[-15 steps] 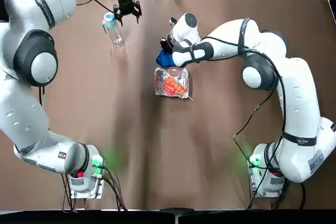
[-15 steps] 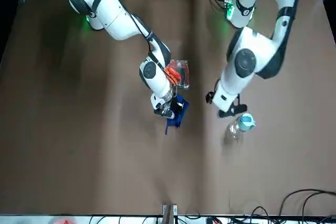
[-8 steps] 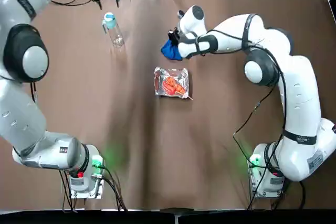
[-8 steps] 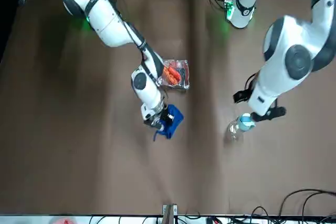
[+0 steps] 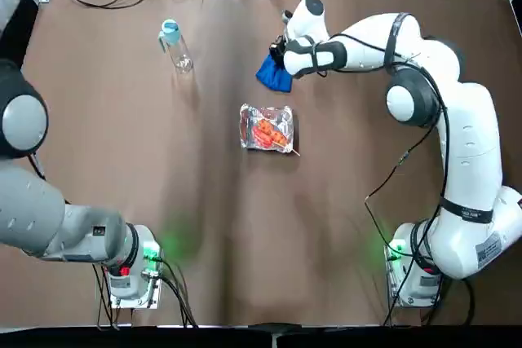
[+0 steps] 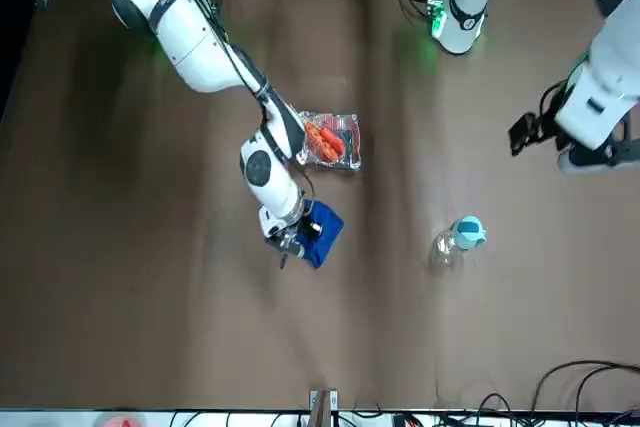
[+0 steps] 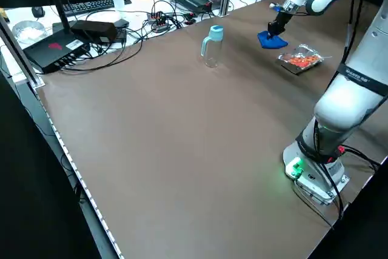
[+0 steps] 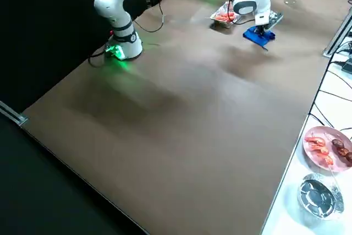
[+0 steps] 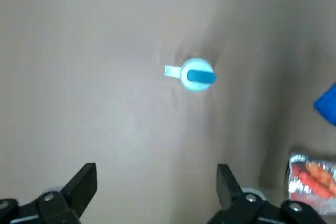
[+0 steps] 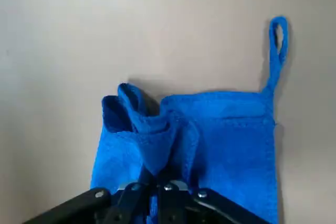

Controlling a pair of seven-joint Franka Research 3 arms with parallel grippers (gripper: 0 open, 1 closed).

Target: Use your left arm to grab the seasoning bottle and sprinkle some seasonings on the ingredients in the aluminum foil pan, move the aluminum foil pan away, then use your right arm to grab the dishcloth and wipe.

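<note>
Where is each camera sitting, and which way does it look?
Top: overhead, looking down; both arms.
Front: across the table, facing the robot; both arms.
Left side: raised, looking diagonally down; both arms.
Right side: likewise, opposite; the right arm.
Left wrist: over the bottle; the left gripper, open.
Right wrist: over the dishcloth; the right gripper, closed on it.
Both wrist views share the blue dishcloth.

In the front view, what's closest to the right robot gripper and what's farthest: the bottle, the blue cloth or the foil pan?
From the right gripper:
1. Blue cloth, in its grip
2. Foil pan, nearer the robot
3. Bottle, off to robot's left
</note>
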